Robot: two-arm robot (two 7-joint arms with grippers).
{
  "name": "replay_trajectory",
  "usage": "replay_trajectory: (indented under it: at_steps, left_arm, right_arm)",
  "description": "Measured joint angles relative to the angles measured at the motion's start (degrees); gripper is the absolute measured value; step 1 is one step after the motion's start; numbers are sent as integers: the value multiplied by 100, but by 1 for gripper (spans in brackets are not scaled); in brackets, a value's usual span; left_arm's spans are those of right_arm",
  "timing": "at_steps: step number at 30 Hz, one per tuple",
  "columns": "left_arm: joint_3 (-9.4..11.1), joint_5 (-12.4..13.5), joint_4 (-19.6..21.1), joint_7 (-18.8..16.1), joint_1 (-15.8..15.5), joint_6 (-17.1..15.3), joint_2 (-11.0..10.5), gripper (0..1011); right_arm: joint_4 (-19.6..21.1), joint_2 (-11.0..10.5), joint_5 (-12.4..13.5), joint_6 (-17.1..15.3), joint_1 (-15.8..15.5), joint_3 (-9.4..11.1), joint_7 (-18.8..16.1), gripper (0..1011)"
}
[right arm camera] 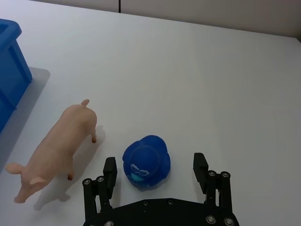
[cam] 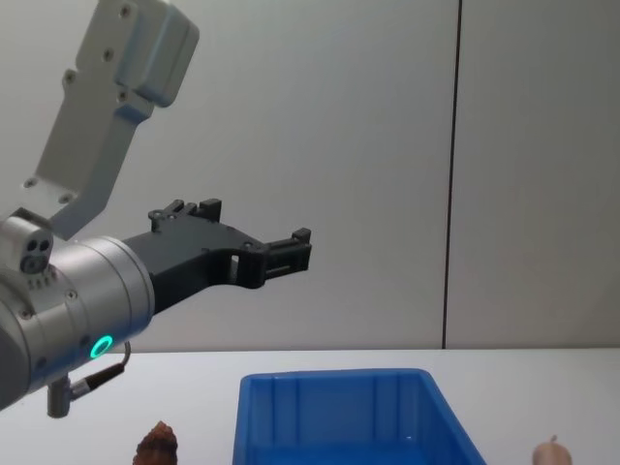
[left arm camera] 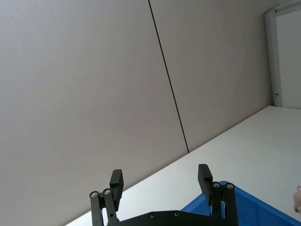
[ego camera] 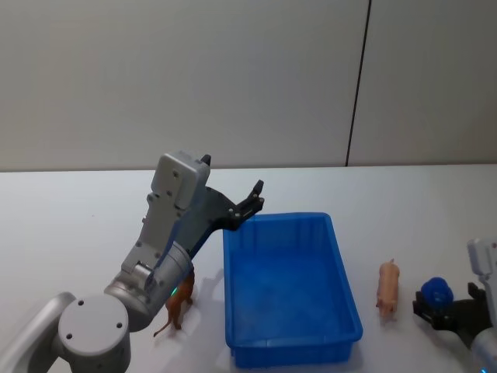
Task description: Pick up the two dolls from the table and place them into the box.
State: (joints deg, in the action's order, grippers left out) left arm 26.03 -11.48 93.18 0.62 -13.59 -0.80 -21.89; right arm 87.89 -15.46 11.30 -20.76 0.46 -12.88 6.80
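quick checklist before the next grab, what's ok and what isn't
1. box empty, room for both dolls: ok
2. left pincer open, empty, raised by the box's far left corner: ok
3. brown doll on table left of box, in full sight: not ok, left arm hides part of it in the head view
4. pink doll lying free right of box: ok
5. right pincer lined up on pink doll: not ok, it is open around the blue toy beside it

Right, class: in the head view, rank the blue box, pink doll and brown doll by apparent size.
Largest: blue box.
Then pink doll and brown doll, about alike; the left arm covers part of the brown one, so unranked.
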Motion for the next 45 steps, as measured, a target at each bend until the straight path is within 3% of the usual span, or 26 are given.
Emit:
replay_trajectory:
  at_steps: [6,24,36,45]
  left_arm:
    - [0,0,0,0,0,0,0,1005]
    - [0,0,0,0,0,0,0,1005]
    - [0,0,0,0,0,0,0,1006]
    - [0,0,0,0,0,0,0,1006]
  right_arm:
    - [-251,103,-64,48,143,-25,-17,999]
    - [-556,224,-133,110,320,-52,-40,544]
    - [-541,232,-159,183,318,-41,-38,450]
    - [-263,213,-164,436,290,9,-13,396]
